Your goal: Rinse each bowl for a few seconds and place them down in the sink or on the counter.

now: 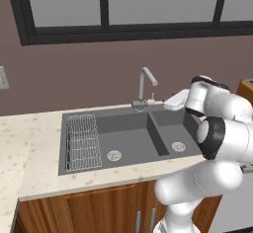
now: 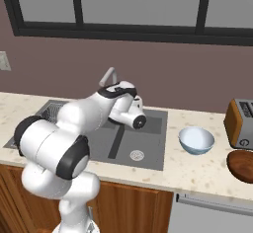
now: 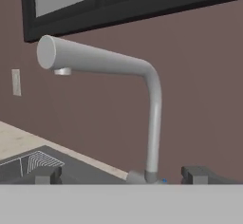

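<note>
My arm point(image 1: 217, 143) rises in front of the wooden cabinet fronts point(image 1: 99, 210) and bends forward over the right side of the sink point(image 1: 126, 138). My gripper point(image 3: 121, 174) is close to the base of the tap point(image 3: 153, 123). In the hand view my two dark finger tips point(image 3: 45, 174) stand wide apart, one on each side of the foot of the tap, and nothing is between them, so the gripper is open and holds nothing.

The sink is a dark grey double basin set in the beige speckled counter point(image 2: 197, 170). A round silver drain point(image 1: 114, 155) is in the left basin and another one point(image 1: 178, 146) is in the right basin. A wire rack point(image 1: 82, 142) lies at the far left of the left basin.

One pale blue-grey bowl point(image 2: 196, 140) stands upright on the counter, to the right of the sink and apart from it. Further right I see a toaster point(image 2: 241, 123), and near it, at the edge of the right base view, a brown wooden thing point(image 2: 241, 165).

Behind the sink the tap stands upright, and its spout turns to the left over the sink in the hand view. Further back are the brown wall point(image 1: 74, 84), with a wall socket point(image 1: 3, 77) at the left, and above it the dark window frame point(image 1: 104, 29).
</note>
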Motion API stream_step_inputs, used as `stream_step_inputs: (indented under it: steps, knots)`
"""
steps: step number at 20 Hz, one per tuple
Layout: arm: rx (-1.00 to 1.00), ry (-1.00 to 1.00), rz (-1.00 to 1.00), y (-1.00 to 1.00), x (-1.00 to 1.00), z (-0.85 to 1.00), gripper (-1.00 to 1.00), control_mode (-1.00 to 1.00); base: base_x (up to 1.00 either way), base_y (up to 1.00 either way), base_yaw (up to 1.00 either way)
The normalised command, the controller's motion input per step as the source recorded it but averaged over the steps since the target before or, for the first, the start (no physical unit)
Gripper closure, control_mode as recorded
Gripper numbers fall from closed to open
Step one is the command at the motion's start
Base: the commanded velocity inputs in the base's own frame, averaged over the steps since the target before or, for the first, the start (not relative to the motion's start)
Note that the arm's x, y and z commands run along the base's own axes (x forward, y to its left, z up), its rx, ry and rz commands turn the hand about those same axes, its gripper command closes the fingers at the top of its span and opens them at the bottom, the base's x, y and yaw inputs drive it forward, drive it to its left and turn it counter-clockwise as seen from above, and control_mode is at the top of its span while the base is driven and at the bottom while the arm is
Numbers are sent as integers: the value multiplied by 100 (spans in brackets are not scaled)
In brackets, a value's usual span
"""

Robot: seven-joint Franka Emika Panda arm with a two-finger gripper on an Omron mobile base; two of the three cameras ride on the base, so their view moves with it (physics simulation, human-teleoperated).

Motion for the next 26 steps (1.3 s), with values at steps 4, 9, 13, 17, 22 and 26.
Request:
stream_step_inputs:
  steps: [4, 9, 13, 17, 22, 26]
  knots:
    - [0, 2, 0, 0, 21, -6, -100, -100, 0, 0, 0]
    - [0, 4, 0, 0, 27, -9, -100, -100, 0, 0, 0]
    - [0, 1, 0, 0, 27, -9, -100, -100, 0, 0, 0]
    - [0, 0, 0, 0, 25, -8, -100, -100, 0, 0, 0]
    - [0, 1, 0, 0, 25, -13, -100, -100, 0, 0, 0]
    - [0, 1, 0, 0, 27, -18, -100, -100, 0, 0, 0]
